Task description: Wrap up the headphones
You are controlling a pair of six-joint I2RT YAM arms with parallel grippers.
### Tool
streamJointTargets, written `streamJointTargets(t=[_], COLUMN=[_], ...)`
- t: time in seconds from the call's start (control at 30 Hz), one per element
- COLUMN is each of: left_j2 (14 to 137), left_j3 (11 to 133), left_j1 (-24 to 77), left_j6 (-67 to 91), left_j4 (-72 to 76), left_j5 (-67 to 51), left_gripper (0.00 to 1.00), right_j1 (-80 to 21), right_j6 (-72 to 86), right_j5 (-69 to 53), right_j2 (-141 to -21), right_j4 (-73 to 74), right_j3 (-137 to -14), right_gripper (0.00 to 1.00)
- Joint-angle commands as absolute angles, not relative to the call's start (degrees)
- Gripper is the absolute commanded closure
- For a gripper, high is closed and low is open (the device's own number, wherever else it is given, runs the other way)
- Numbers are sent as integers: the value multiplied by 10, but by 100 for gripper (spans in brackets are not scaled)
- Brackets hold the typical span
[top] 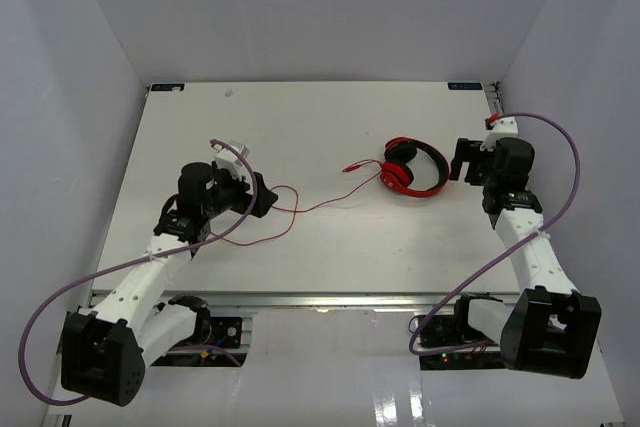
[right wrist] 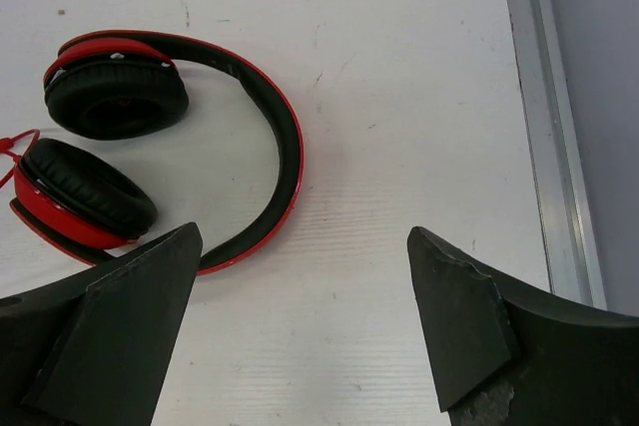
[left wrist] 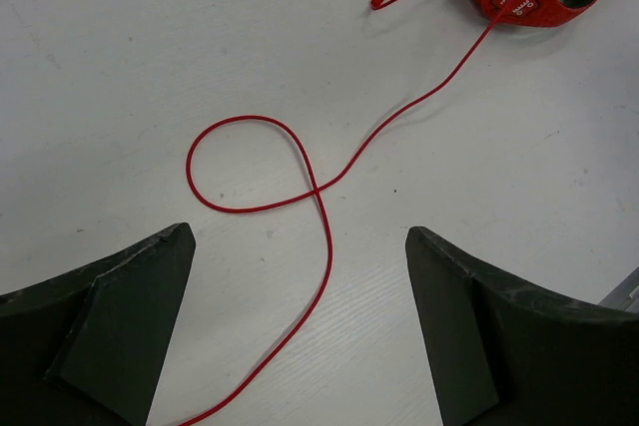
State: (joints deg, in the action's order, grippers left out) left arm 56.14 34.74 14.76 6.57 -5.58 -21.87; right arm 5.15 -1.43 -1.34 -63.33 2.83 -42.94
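The red headphones (top: 414, 167) lie flat on the white table, right of centre, with the black headband (right wrist: 285, 162) curving toward my right gripper. Their thin red cord (top: 300, 209) runs left across the table and forms a loop (left wrist: 250, 164) in front of my left gripper. My left gripper (top: 262, 196) is open and empty, with the cord lying on the table between its fingers (left wrist: 300, 236). My right gripper (top: 458, 159) is open and empty just right of the headband (right wrist: 305, 231). The ear cups (right wrist: 100, 147) show their black pads in the right wrist view.
The cord's plug end (top: 350, 167) lies left of the headphones. The table's metal right edge (right wrist: 554, 147) runs close beside my right gripper. Thick purple robot cables (top: 560, 197) hang off both arms. White walls enclose the table.
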Motion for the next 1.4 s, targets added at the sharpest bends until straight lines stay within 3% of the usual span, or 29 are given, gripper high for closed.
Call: streamJointTargets(t=[0.0,0.1,0.23,0.37,0.43,0.57,0.77,0.93,1.37], left_j2=[549,551,556,560,565,563,573,569,549], left_j3=[360,361,363,363,364,364,367,367,367], left_j1=[149,149,150,149,149,149,149,149,149], left_j6=[68,67,65,65,63,62,59,60,62], left_j4=[-52,-52,-52,-52,-53,-53,-54,-54,-54], left_j5=[-229,-230,-231,-231,-232,-230,-233,-235,-242], left_gripper=[2,2,2,2,2,2,2,2,2], right_j1=[52,52,51,52,52,38,27,28,29], right_j6=[-51,-214,-268,-235,-185,-73,8,34,-8], right_j5=[-84,-261,-360,-350,-327,-146,-38,-25,-94], right_j2=[-621,-649,-735,-823,-853,-927,-1004,-1001,-1060], right_j4=[-8,57,115,118,99,84,121,115,126], right_j3=[-428,-452,-505,-562,-588,-667,-726,-683,-666], right_gripper=[10,10,6,2,7,10,3,0,22])
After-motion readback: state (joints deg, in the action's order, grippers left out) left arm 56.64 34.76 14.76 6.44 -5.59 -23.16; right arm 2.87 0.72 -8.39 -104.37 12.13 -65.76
